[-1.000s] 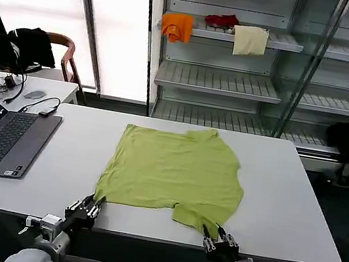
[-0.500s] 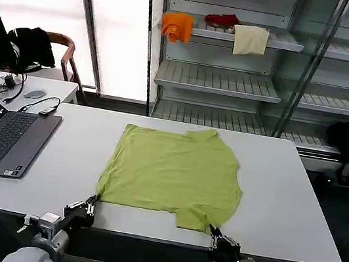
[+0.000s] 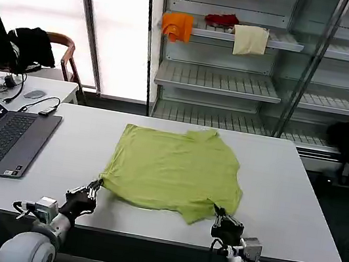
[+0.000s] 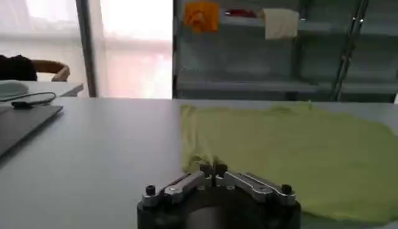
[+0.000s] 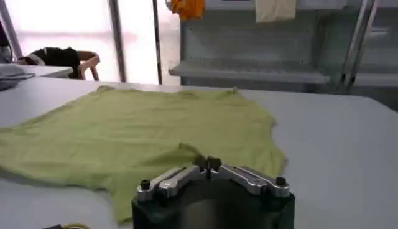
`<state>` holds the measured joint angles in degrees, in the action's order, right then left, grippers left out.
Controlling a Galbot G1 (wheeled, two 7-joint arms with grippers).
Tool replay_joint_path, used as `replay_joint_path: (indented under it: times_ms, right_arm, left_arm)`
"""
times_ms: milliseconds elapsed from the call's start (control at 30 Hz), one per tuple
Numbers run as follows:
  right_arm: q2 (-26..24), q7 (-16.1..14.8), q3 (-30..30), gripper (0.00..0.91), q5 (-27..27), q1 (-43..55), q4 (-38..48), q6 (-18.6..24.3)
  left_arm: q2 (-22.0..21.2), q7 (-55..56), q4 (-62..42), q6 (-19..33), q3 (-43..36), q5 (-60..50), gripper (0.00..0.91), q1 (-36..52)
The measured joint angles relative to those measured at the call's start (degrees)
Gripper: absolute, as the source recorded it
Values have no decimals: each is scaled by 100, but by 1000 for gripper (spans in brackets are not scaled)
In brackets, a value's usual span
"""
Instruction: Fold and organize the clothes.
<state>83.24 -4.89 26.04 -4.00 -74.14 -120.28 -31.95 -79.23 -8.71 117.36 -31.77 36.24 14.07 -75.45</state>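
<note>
The lime yellow-green T-shirt (image 3: 175,168) lies spread flat in the middle of the white table (image 3: 282,208), plain side up. My left gripper (image 3: 94,187) is shut on its near left corner, at the table's front edge. My right gripper (image 3: 218,212) is shut on the near right corner, where the cloth bunches into a small peak. In the left wrist view the closed fingertips (image 4: 212,168) pinch a fold of the T-shirt (image 4: 292,146). In the right wrist view the fingertips (image 5: 207,163) likewise pinch the T-shirt (image 5: 137,127), slightly raised.
An open laptop (image 3: 0,140) sits on the table's left end, with cables and a mouse on a side desk behind it. Metal shelves (image 3: 222,79) behind hold orange (image 3: 177,26), red and cream cloths. Black garments hang on a chair (image 3: 32,45) and at the far right.
Both grippers have risen from table height to a little above the table and moved slightly inward. The T-shirt's near corners have lifted and drawn back from the edge with them.
</note>
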Motion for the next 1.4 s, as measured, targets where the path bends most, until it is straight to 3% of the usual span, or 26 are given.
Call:
replay_joint_path:
  times_ms: [1033,1067,1100,1133,1400]
  right_arm:
    - [334,55,-77,0,294,1904,1867,-108]
    - [341,48,-84,30,316,1955,1918,-108]
    - [346,42,-92,363,335,1998,1961,-109]
    - [354,42,-96,907,359,2039,2004,-110]
    - [449,86,-88,907,489,2307,2267,-94]
  left_arm:
    - [-44,159,-1318,-112,-239,76,20,1448]
    - [-41,155,-1356,-112,-244,65,30,1477]
    - [-41,149,-1403,-112,-250,50,242,1508]
    - [-40,144,-1447,-112,-256,33,907,1531]
    - [-16,129,-1680,-85,-298,-32,907,1657]
